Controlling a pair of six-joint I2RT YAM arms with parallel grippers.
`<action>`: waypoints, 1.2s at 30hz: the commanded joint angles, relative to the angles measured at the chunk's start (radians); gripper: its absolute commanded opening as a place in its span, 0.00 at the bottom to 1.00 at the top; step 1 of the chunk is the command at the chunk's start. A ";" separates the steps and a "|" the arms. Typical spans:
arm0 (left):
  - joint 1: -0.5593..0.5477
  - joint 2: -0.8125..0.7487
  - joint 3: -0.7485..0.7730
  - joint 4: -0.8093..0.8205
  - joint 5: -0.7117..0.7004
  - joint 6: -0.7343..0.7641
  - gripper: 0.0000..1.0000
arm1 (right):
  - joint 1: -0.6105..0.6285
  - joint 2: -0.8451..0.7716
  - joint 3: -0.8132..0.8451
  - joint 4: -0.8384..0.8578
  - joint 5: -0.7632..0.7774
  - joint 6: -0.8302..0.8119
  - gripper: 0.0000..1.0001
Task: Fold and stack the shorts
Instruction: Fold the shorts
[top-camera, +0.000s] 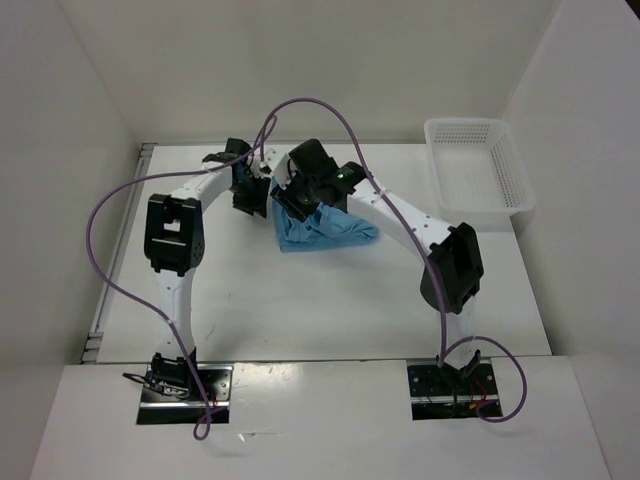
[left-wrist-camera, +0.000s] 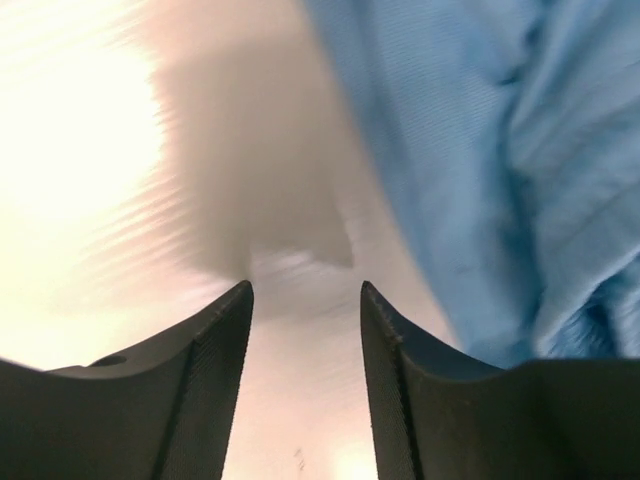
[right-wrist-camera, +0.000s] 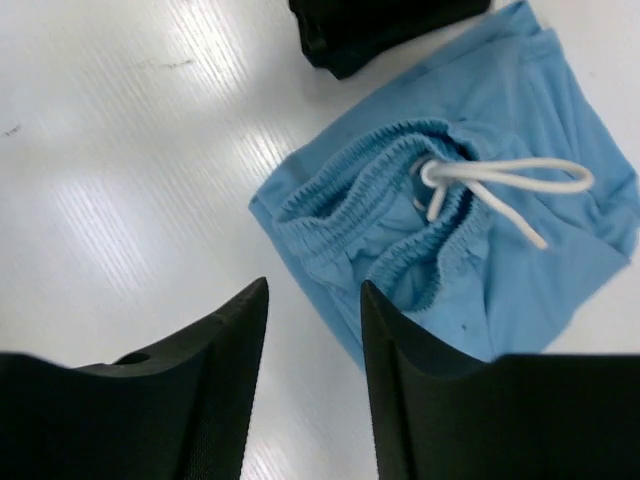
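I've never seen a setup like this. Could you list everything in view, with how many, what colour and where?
shorts: one, light blue, crumpled mid-table toward the far side, below both grippers
drawstring: one, white, lying across the shorts' gathered waistband
basket: one, white plastic mesh, far right of the table, nothing visible inside
table: one, white
cables: two, purple, looping from the bases up along the arms
left arm: one, white and black, left side
right arm: one, white and black, right side
left gripper: black fingers, open, beside the shorts' edge, holding nothing
right gripper: black fingers, open, above the shorts' corner, holding nothing
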 joint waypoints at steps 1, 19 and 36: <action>0.024 -0.107 0.035 -0.060 -0.036 0.005 0.55 | 0.008 -0.139 -0.070 0.017 0.049 -0.024 0.44; -0.325 -0.176 0.079 -0.094 0.049 0.005 0.62 | -0.336 -0.394 -0.658 0.279 0.178 0.028 0.56; -0.416 0.028 0.167 -0.011 -0.163 0.005 0.40 | -0.380 -0.451 -0.854 0.405 0.124 0.019 0.65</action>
